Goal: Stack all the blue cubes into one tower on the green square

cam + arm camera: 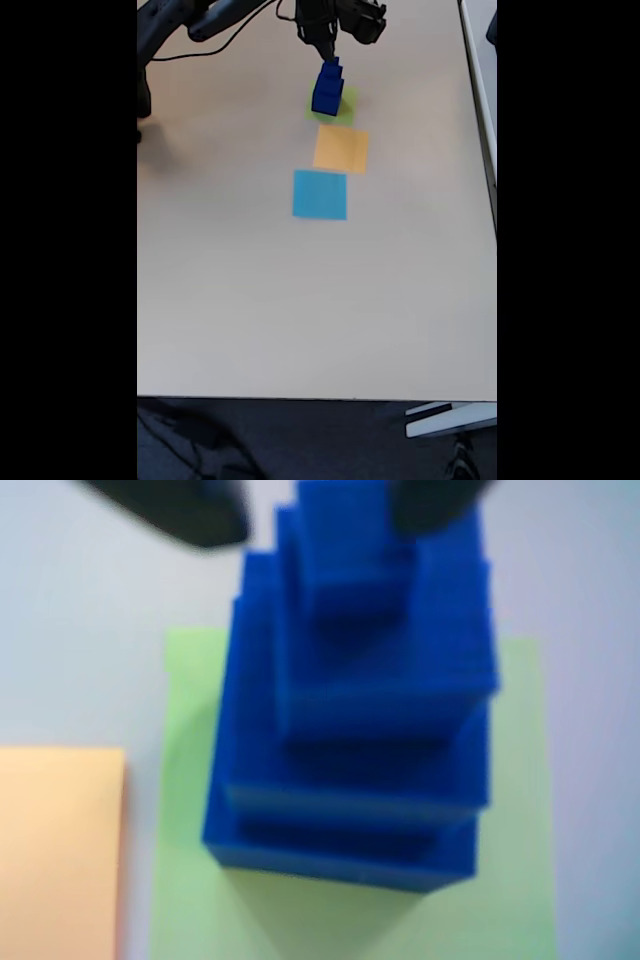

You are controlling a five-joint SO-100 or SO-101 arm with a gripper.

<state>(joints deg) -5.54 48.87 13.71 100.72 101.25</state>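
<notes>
In the wrist view, the orange square (pixel 60 850) lies flat at the left edge, well below and to the left of the tool (pixel 330 510), with a strip of pale table (pixel 80 620) between it and the green square (pixel 190 880). Moving right, the green square spreads under the tower (pixel 350 750), which stands directly below the tool; its bare margin shows to the left of and below the pile. The tower is made of blue cubes (pixel 345 575) stepped from a wide base to a small top block, four levels as far as the blurred picture lets one count. The tool's two dark fingers (pixel 190 515) sit at the top edge, one left of the top cube and one at its right; they look spread to either side of that cube, but the blur leaves it unclear whether they press on it. In the fixed view, the arm (pixel 180 20) reaches in from the upper left, and the tool (pixel 325 45) hangs just above the tower (pixel 327 90) on the green square (pixel 345 112). Further from the tool along the same line lie the orange square (pixel 341 149) and then the light-blue square (pixel 320 194), both flat on the table (pixel 300 300).
</notes>
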